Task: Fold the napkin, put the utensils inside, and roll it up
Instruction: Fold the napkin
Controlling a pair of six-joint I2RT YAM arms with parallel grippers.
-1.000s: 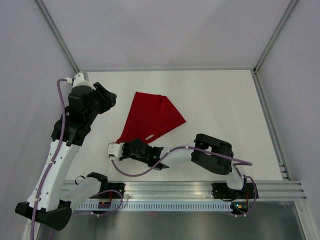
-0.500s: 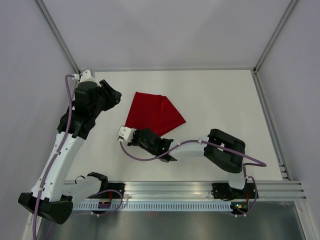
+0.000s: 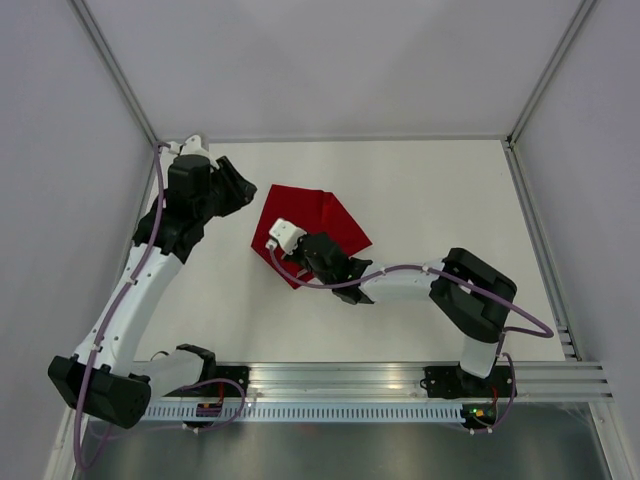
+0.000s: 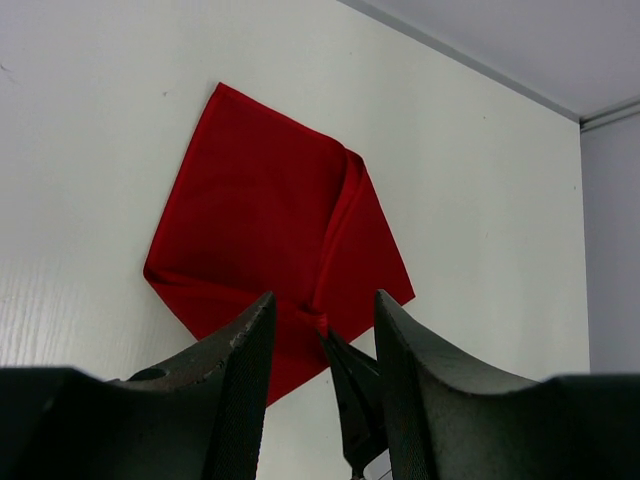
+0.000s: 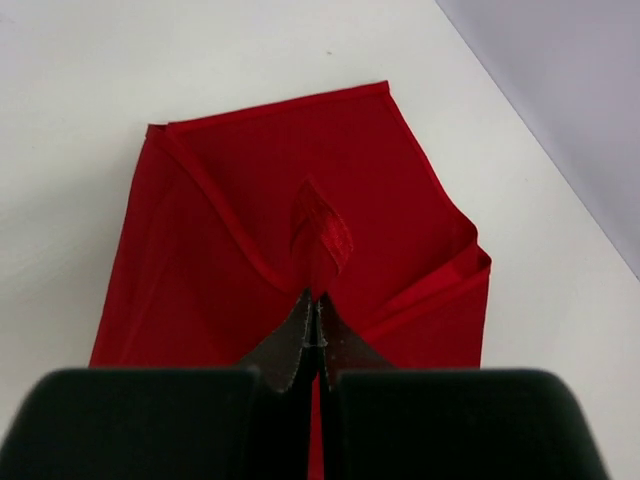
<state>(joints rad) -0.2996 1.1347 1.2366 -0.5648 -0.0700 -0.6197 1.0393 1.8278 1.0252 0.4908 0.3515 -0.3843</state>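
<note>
The deep-red napkin (image 3: 335,222) lies partly folded on the white table, also seen in the left wrist view (image 4: 255,210) and the right wrist view (image 5: 390,180). My right gripper (image 3: 276,240) (image 5: 316,298) is shut on one of its corners, holding that corner lifted over the cloth's near-left part. A small flap of fabric sticks up past the pinched tips. My left gripper (image 3: 243,196) (image 4: 325,297) hovers open just left of the napkin with nothing between its fingers, looking down at the right gripper's pinch. No utensils are in view.
The white table (image 3: 450,200) is bounded by a metal frame at the back and right (image 3: 535,230). A rail with the arm bases (image 3: 400,378) runs along the near edge. Grey walls close in both sides.
My right gripper has carried the napkin corner from the near left up and over the cloth toward the far side. The left arm has swung farther back and right, closer to the napkin.
</note>
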